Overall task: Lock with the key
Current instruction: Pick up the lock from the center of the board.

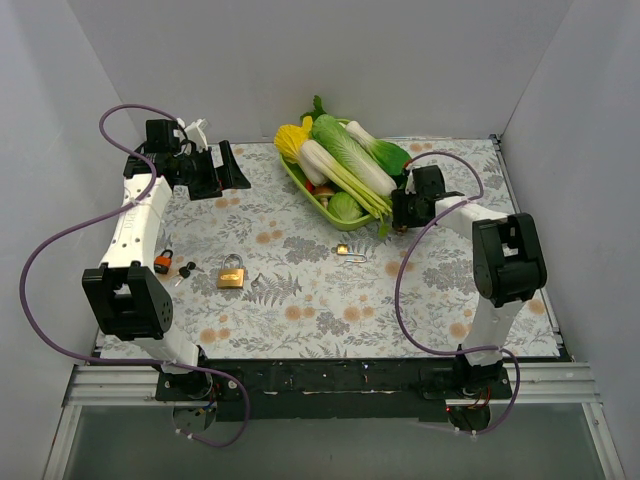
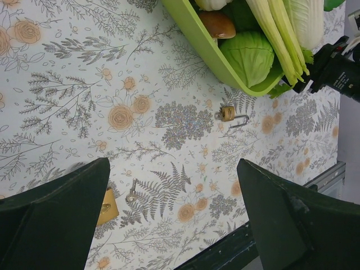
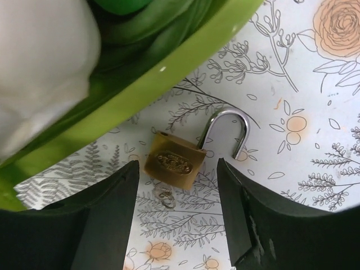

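Observation:
A small brass padlock [image 3: 174, 162] lies on the flowered cloth with its steel shackle [image 3: 228, 132] swung open, close to the green tray's rim. A small silvery key [image 3: 166, 197] shows at the bottom edge of its body. My right gripper [image 3: 177, 211] hovers over it, open, nothing between the fingers. From above another padlock [image 1: 343, 250] lies left of and nearer than the right gripper [image 1: 400, 215]. My left gripper [image 1: 215, 170] is open and raised at the far left. In its view a second key [image 2: 132, 191] lies beside a larger brass padlock [image 2: 108, 205], half hidden by a finger.
A green tray [image 1: 300, 185] of toy vegetables stands at the back centre, touching distance from the right gripper. The larger brass padlock [image 1: 232, 272], an orange padlock [image 1: 162, 262] and black-headed keys [image 1: 187, 268] lie at the near left. White walls enclose three sides.

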Robot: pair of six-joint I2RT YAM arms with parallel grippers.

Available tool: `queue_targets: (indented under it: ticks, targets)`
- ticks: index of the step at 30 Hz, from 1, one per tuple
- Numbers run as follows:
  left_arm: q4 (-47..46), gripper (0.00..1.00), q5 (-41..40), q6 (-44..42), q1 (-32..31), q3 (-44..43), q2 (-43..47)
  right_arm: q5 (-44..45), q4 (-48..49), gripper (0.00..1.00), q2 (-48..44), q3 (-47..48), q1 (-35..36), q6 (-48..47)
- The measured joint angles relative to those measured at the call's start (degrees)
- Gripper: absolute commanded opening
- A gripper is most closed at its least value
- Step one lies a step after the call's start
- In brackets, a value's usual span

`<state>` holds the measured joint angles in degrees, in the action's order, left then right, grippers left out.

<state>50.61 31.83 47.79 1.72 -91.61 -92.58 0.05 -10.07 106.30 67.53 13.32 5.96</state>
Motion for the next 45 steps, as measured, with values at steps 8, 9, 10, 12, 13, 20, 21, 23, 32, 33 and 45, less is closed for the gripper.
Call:
queue_targets:
  ticks: [8, 9, 10, 12, 13, 20, 21, 23, 32, 33, 45]
  targets:
    - [0.0, 0.98, -0.7, -0.1, 0.0, 0.0, -1.2, 3.7, 1.1, 0.37, 2.1, 0.1, 0.2, -0.5]
    - [0.0, 0.98, -0.9, -0.1, 0.0, 0.0, -1.5, 4.1, 1.0, 0.32, 2.1, 0.1, 0.2, -0.6]
    - [0.0, 0.98, -1.0, -0.2, 0.0, 0.0, -1.7, 4.2, 0.9, 0.28, 2.1, 0.1, 0.1, -1.1]
    - [0.0, 0.98, -1.0, -0.2, 0.0, 0.0, -1.9, 4.3, 0.6, 0.16, 2.1, 0.1, -0.1, -2.0]
    - [0.0, 0.98, -1.0, -0.2, 0.0, 0.0, -1.9, 4.3, 0.3, 0.14, 1.9, 0.1, -0.3, -2.5]
    - [-0.1, 0.98, -0.3, -0.2, 0.0, -0.5, -2.7, 2.7, -4.8, 0.01, -0.7, -1.3, -2.6, -8.0]
    - [-0.1, 0.98, 0.1, -0.2, 0.0, -0.5, -2.9, 2.0, -5.4, 0.01, -1.4, -1.8, -3.1, -9.1]
    - [-0.1, 0.98, 0.9, -0.5, 0.0, -0.5, -3.0, 0.2, -6.6, 0.01, -2.7, -2.9, -3.8, -11.7]
    - [-5.8, 0.98, 3.9, -1.3, 0.0, -2.5, -2.1, -6.2, -12.0, 0.01, -10.5, -4.8, -4.2, -22.6]
    - [-8.1, 0.98, 4.4, -1.3, 0.0, -1.2, -1.2, -7.5, -12.7, 0.01, -12.3, -4.8, -4.2, -23.8]
    - [-23.3, 0.98, 23.1, -12.2, -0.9, 9.1, 9.3, -37.8, -30.8, 0.01, -26.7, 5.1, -1.3, -41.0]
